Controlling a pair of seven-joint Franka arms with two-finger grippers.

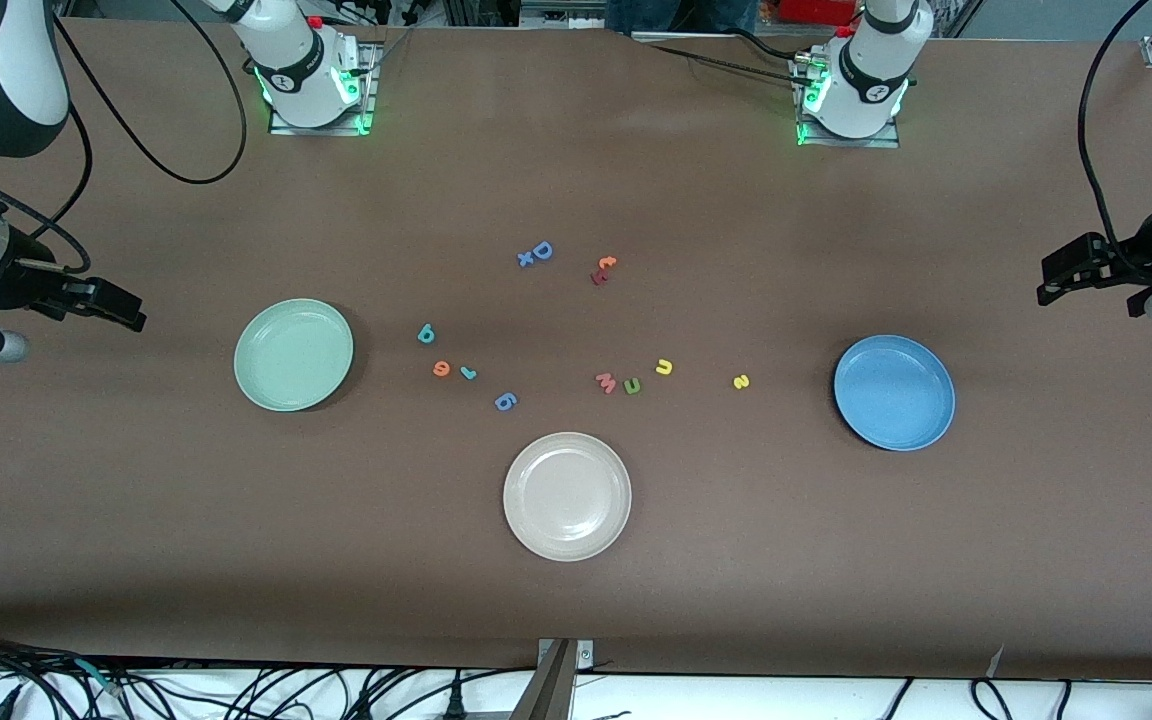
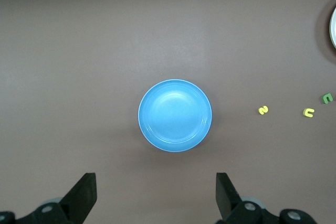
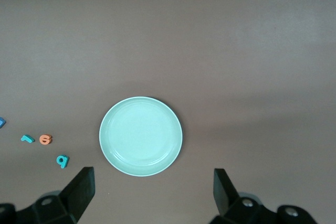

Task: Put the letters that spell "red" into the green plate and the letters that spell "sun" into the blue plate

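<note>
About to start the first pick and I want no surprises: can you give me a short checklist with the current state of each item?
1. Left claw open, holding nothing: ok.
2. Right claw open, holding nothing: ok.
3. Green plate bare inside, ready for letters: ok.
4. Blue plate bare inside: ok.
5. Orange "e", teal "r" and teal "d" lie apart on the table near the green plate: ok.
6. Yellow "s", yellow "u" free; green "n" lies right beside the pink letter, touching or not: cannot tell.

Brown table, black cables along near edge
</note>
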